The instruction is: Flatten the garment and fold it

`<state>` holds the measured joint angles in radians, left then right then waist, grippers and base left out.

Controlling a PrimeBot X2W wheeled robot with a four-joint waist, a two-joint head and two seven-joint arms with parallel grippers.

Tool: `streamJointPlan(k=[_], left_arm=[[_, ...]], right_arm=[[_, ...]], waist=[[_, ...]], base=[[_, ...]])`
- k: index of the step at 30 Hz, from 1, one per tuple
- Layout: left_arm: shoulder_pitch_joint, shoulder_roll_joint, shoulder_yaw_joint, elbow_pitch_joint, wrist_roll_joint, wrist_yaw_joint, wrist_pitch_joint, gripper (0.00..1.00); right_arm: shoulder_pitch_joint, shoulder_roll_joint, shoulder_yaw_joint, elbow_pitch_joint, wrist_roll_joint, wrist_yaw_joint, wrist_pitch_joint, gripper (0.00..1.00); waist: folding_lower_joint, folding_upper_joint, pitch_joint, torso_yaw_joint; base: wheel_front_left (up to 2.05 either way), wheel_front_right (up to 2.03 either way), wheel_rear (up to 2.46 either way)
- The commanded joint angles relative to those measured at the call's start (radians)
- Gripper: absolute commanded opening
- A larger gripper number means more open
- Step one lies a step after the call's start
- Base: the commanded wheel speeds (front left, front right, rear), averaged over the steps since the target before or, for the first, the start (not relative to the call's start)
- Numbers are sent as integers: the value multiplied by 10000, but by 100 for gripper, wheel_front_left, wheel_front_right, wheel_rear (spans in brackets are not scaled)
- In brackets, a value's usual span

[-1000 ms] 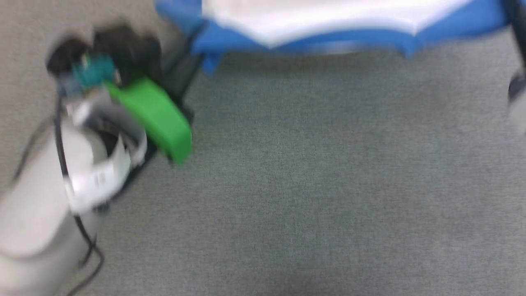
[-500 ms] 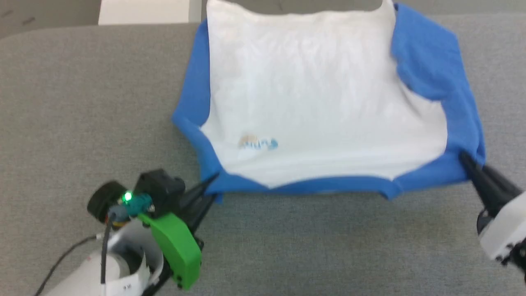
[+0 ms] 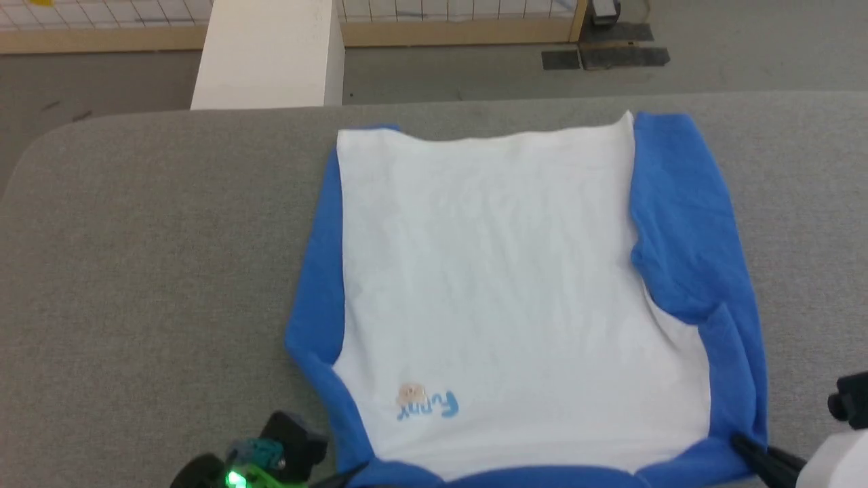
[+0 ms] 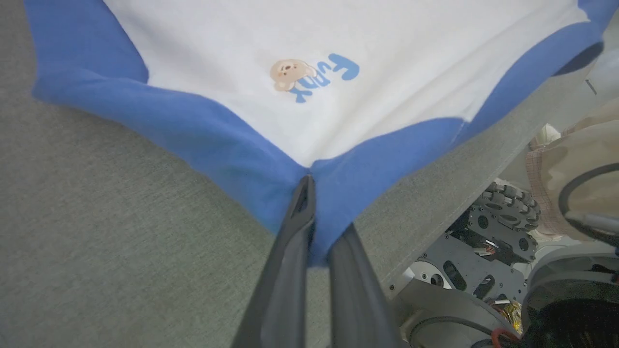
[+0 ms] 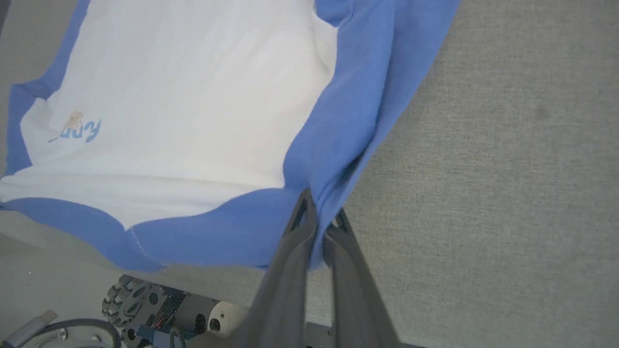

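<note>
One shirt (image 3: 502, 285) was spread on one worktop (image 3: 149, 237); two near corners were clamped, by the left end effector (image 4: 316, 212) and the right end effector (image 5: 320, 215).

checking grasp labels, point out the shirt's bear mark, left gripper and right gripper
bear mark (image 4: 288, 74), left wrist view, the bear's face on the shirt (image 4: 411, 87) chest
left gripper (image 4: 319, 208), left wrist view, midway between fingertips, shut on the shirt
right gripper (image 5: 320, 210), right wrist view, midway between fingertips, shut on the shirt
</note>
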<state>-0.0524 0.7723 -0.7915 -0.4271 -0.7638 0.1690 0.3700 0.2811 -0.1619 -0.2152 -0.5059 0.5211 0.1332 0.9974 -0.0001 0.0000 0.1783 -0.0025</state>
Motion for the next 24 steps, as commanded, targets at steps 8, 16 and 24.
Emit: streamJointPlan(k=[8, 16, 24], left_arm=[[904, 65, -208, 443, -463, 136, -111, 0], [476, -901, -257, 2005, -393, -263, -906, 0], [-4, -1761, -270, 3413, -703, -505, -1034, 84]], right_arm=[[1186, -40, -296, -301, 176, -25, 525, 0], [930, -22, 146, 927, -517, -25, -437, 0], [356, 51, 917, 2733, -636, -25, -1494, 100]], waist=[[1, 0, -427, 115], [1, 0, -478, 225], [1, 0, -448, 220]], base=[[0, 0, 0], [0, 0, 0], [0, 0, 0]])
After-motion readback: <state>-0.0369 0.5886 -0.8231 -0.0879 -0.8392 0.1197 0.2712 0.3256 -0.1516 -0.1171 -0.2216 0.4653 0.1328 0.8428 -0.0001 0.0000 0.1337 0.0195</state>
